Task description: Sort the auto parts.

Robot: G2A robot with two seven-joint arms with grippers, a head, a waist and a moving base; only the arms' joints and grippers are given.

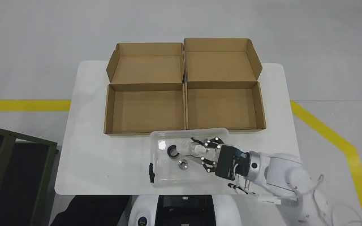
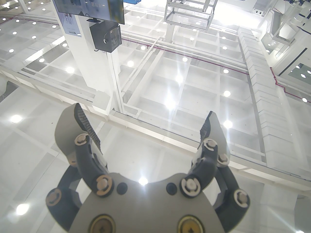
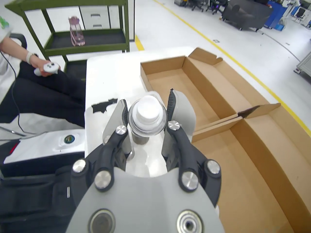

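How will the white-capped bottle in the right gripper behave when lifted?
The white-capped bottle looks rigid, with a clear plastic collar: probably light for its size. That round rim gives the right gripper little contact, so it may slip. On its side it could roll.

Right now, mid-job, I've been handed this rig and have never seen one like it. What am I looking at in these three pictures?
This is a two-armed robot working at a white table. The top view comes from a camera above the arms, looking down. At the far side stands an open cardboard box with a second cardboard box beside it. Nearer the robot lies a clear plastic tray holding loose parts, among them a dark ring and a small metal piece. The other two pictures come from cameras on the wrists. The right gripper is over the tray, shut on a plastic bottle with a white cap. The left gripper is open, holds nothing and points up at the ceiling.
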